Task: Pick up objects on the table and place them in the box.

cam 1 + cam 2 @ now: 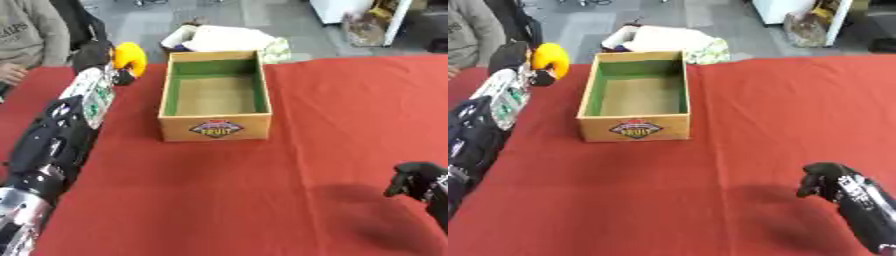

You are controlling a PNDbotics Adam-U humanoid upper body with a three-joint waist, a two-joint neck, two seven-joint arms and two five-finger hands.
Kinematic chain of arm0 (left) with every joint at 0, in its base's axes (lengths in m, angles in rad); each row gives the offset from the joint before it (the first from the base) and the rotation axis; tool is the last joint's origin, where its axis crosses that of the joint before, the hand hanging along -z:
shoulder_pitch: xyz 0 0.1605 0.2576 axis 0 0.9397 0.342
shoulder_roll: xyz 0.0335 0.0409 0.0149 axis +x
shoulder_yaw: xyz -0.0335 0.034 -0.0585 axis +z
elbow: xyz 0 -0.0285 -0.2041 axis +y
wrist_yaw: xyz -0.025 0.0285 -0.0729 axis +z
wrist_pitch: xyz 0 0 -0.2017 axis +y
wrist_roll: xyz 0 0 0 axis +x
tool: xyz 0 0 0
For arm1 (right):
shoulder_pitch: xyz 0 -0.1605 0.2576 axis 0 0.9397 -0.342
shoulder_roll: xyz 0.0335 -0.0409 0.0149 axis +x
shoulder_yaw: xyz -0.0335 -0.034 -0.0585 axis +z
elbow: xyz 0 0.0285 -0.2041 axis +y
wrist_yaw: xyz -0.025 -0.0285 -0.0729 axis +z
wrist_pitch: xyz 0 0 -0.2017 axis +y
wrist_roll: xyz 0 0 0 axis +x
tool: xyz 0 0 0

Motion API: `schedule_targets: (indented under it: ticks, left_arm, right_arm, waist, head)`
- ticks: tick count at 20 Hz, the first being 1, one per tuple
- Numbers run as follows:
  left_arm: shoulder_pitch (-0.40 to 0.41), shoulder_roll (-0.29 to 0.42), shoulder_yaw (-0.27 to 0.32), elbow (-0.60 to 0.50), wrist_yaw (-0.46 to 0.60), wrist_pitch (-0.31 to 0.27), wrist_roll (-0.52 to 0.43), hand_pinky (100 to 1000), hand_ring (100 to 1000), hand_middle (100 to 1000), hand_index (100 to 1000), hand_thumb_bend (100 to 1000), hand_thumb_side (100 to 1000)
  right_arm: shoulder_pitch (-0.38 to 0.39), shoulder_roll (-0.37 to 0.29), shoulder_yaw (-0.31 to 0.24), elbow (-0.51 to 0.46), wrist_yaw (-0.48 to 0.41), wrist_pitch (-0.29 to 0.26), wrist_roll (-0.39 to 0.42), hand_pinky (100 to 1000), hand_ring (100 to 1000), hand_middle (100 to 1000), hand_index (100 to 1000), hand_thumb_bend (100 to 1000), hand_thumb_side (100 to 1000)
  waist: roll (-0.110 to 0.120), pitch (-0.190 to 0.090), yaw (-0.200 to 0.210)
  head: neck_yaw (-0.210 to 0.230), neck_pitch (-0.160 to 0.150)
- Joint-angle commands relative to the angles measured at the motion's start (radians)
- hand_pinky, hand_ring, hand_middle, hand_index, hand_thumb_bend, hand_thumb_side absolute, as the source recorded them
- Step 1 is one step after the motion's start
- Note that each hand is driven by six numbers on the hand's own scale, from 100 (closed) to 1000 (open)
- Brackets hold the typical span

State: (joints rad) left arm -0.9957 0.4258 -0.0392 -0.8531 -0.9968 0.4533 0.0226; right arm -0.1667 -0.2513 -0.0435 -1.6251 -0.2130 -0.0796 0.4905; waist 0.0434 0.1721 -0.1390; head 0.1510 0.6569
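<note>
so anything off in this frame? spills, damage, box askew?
Nothing stands out. The box sits upright and square on the red table, apparently empty. The left hand holds a yellow object beside the box's far left corner. The right hand is curled at lower right, holding nothing.

Open-top cardboard box (215,127) w/ green lining sits mid red tablecloth (350,100); bare cloth to its right & front; left arm (61,130) lies along its left.

count: 1 cardboard box (214,125), 1 yellow object (130,56) in the left hand (94,56), 1 right hand (826,181), 1 red table (350,110)
</note>
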Motion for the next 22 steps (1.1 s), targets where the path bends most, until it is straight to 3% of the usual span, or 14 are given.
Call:
schedule_targets:
  ticks: [1, 8, 9, 10, 15, 16, 17, 20, 22]
  left_arm:
    - [-0.032, 0.038, -0.030, -0.089, 0.024, -0.039, -0.007, 527, 404, 366, 179, 100, 263]
    - [-0.049, 0.011, -0.125, -0.207, -0.025, -0.124, -0.122, 544, 419, 379, 182, 100, 258]
    - [-0.051, 0.004, -0.138, -0.215, -0.033, -0.133, -0.140, 547, 422, 381, 183, 100, 206]
    - [-0.052, -0.003, -0.149, -0.218, -0.041, -0.140, -0.158, 548, 423, 382, 183, 100, 255]
    - [-0.043, -0.039, -0.188, -0.202, -0.059, -0.160, -0.212, 558, 438, 397, 194, 100, 249]
    - [-0.041, -0.043, -0.195, -0.196, -0.064, -0.165, -0.225, 561, 441, 396, 195, 100, 129]
    - [-0.037, -0.047, -0.201, -0.189, -0.069, -0.170, -0.241, 565, 445, 403, 197, 100, 247]
    - [-0.028, -0.058, -0.210, -0.169, -0.080, -0.176, -0.283, 578, 463, 426, 240, 100, 244]
    - [-0.022, -0.064, -0.215, -0.154, -0.082, -0.183, -0.320, 593, 481, 450, 320, 100, 244]
  right_arm:
    - [-0.010, -0.010, -0.006, -0.009, 0.002, 0.001, 0.001, 606, 560, 539, 710, 100, 745]
    - [-0.011, -0.010, -0.004, -0.008, 0.003, 0.000, 0.003, 606, 560, 538, 710, 100, 745]
    - [-0.012, -0.010, -0.004, -0.007, 0.003, 0.000, 0.003, 606, 560, 538, 710, 100, 744]
    - [-0.013, -0.009, -0.003, -0.007, 0.003, 0.000, 0.004, 606, 560, 538, 710, 100, 745]
    - [-0.015, -0.009, -0.003, -0.007, 0.004, -0.002, 0.004, 606, 559, 538, 710, 100, 744]
    - [-0.016, -0.009, -0.003, -0.006, 0.003, -0.002, 0.004, 606, 559, 538, 710, 100, 739]
    - [-0.017, -0.008, -0.003, -0.006, 0.003, -0.002, 0.004, 606, 559, 538, 710, 100, 745]
    - [-0.017, -0.008, -0.002, -0.006, 0.004, -0.002, 0.006, 607, 559, 538, 710, 100, 745]
    - [-0.018, -0.007, -0.002, -0.006, 0.004, -0.002, 0.006, 607, 559, 538, 710, 100, 745]
  waist:
    - [-0.002, -0.019, 0.000]
    - [-0.004, -0.018, -0.004]
    - [-0.004, -0.017, -0.005]
    - [-0.005, -0.016, -0.005]
    - [-0.007, -0.012, -0.008]
    - [-0.007, -0.012, -0.009]
    - [-0.007, -0.012, -0.009]
    - [-0.006, -0.011, -0.008]
    - [-0.007, -0.011, -0.008]
  head:
    - [0.000, -0.011]
    - [0.004, -0.007]
    - [0.005, -0.007]
    - [0.005, -0.007]
    - [0.007, -0.006]
    - [0.007, -0.006]
    - [0.007, -0.007]
    - [0.007, -0.007]
    - [0.004, -0.008]
